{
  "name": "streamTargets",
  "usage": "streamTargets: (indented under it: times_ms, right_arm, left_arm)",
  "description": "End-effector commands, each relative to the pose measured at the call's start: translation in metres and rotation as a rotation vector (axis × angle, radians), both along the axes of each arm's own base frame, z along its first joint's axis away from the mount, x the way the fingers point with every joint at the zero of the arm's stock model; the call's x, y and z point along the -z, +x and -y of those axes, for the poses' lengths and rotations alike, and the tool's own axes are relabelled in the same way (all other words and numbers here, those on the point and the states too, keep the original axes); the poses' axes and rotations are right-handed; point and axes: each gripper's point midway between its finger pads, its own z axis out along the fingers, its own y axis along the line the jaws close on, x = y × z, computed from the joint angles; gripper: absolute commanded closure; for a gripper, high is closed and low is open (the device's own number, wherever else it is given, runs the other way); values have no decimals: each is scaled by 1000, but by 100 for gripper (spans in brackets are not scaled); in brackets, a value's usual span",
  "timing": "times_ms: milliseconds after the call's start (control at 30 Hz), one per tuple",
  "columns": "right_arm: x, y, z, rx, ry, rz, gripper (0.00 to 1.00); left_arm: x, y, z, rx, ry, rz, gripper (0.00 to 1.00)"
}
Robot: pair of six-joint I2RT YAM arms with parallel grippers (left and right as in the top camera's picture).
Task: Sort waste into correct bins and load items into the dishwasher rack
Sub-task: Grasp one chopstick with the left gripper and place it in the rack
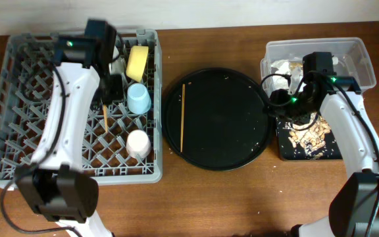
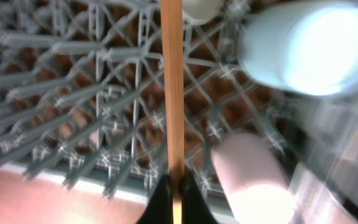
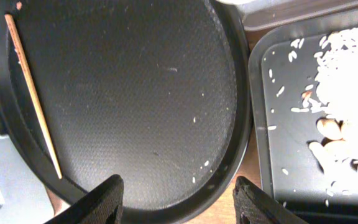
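The left end effector is shut tight on one end of a chopstick, which runs out from the fingers over the grid of the dishwasher rack. It hangs above the rack's right half. The blue cup and the pink cup stand in the rack just beside it, and the yellow bowl sits near the rack's back right corner.

The step in hand looks like laying this chopstick in the rack. To do it well, lower it until it lies along a channel between pegs, clear of both cups. Let go only then, so it neither bounces nor slips through the grid to the bench.

The right end effector is partly open and holds nothing. It is well to the right of the rack, over the far edge of the round tray. The second chopstick lies on that tray, on the side nearest the rack. Food scraps sit in the black tray, farther still from the rack.
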Motion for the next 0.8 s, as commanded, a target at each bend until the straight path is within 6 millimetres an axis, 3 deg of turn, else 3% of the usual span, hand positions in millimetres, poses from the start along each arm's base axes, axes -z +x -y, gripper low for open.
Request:
streamTargets:
  times_ms: [0, 67, 100, 167, 233, 300, 367, 433, 533, 600, 700, 767]
  right_arm:
    - [0, 1, -1, 5, 9, -3, 42]
    - [0, 1, -1, 5, 9, -4, 42]
    - [0, 1, -1, 5, 9, -4, 42]
    - [0, 1, -1, 5, 9, -4, 42]
    - [0, 1, -1, 5, 9, -4, 42]
    - [0, 1, -1, 5, 9, -4, 42]
    - [0, 1, -1, 5, 10, -4, 42]
    - [0, 1, -1, 5, 10, -5, 42]
    - [0, 1, -1, 5, 10, -5, 42]
    - [0, 1, -1, 5, 10, -5, 42]
    - [0, 1, -1, 6, 10, -5, 42]
    - [0, 0, -1, 6, 10, -8, 41]
  left_arm:
    - [54, -12, -11, 31, 39, -99, 100]
    - [69, -12, -12, 31, 42, -99, 100]
    - [72, -12, -14, 30, 55, -98, 92]
    - [72, -11, -16, 33, 64, -94, 63]
    - [67, -7, -15, 39, 62, -79, 53]
    - [53, 2, -7, 53, 38, -40, 51]
    - [29, 15, 16, 90, -35, 36, 50]
    - [7, 27, 53, 175, -136, 104, 51]
    - [-6, 36, 106, 286, -214, 180, 51]
    - [1, 35, 141, 357, -221, 186, 46]
    - [30, 35, 165, 402, -213, 116, 41]
    - [60, 36, 178, 410, -205, 60, 41]
